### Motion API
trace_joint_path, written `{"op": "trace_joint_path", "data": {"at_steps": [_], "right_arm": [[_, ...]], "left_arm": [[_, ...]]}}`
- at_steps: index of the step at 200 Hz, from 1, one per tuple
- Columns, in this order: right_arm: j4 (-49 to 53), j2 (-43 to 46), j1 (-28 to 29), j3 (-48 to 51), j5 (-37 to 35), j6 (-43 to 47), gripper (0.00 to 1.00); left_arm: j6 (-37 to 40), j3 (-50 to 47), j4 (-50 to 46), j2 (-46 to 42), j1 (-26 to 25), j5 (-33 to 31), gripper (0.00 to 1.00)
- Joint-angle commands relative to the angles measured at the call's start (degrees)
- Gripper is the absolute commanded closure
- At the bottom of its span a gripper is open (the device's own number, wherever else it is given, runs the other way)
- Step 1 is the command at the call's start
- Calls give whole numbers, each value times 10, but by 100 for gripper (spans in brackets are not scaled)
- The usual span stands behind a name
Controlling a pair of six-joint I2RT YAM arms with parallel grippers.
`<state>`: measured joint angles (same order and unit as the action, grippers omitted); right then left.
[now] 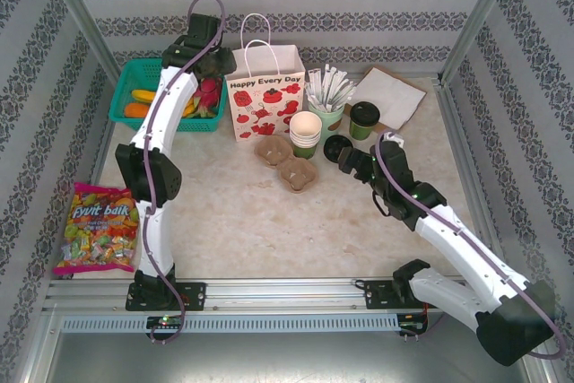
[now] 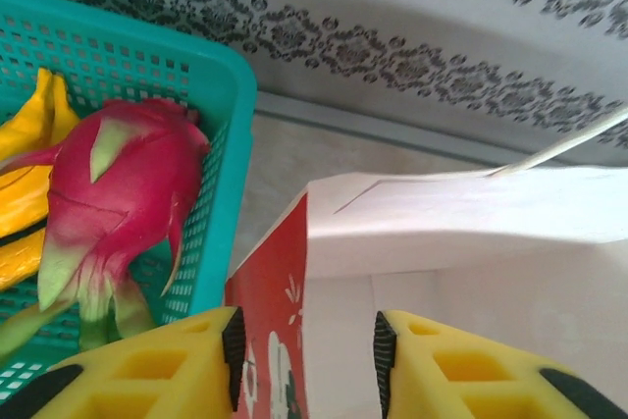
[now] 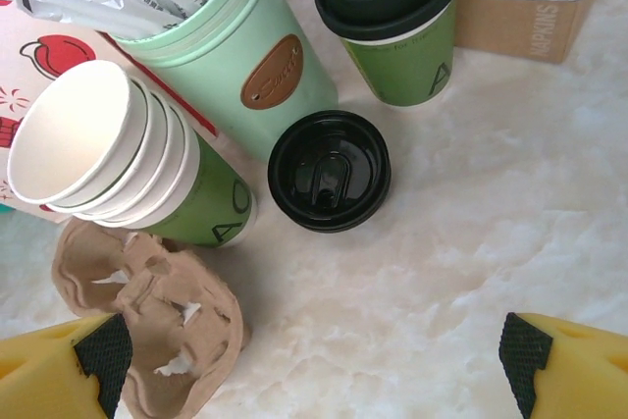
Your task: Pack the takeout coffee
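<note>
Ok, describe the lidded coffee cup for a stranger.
Find the tall white paper bag with red print. Right of it, beside the brown cardboard napkin box, stands a short green paper cup. Unlike the stacked lidless cups, it wears a black lid.

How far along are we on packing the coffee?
Nothing looks packed: the small green paper cup with black plastic lid stands on the table. In hand: the left gripper straddles the rim of the white red-printed paper bag, jaws apart. Left: the open right gripper, hovering near the cup, must grasp it and bag it.
</note>
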<state>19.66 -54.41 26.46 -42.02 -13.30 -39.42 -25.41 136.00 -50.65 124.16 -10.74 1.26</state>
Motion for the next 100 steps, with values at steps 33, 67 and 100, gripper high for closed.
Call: {"op": "trace_joint_path", "data": {"at_steps": [33,67,100], "right_arm": [[19,-10,51,32,-67,-68,2],[-71,-44,61,62,24,-138,2],[-88,-75,64,70,28,-137,2]], "left_arm": [[5,23,-30,-3,3,16,93],[-19,-13,-43,-45,-1,23,100],[-56,-123,-9,-128,-7,28,100]]}}
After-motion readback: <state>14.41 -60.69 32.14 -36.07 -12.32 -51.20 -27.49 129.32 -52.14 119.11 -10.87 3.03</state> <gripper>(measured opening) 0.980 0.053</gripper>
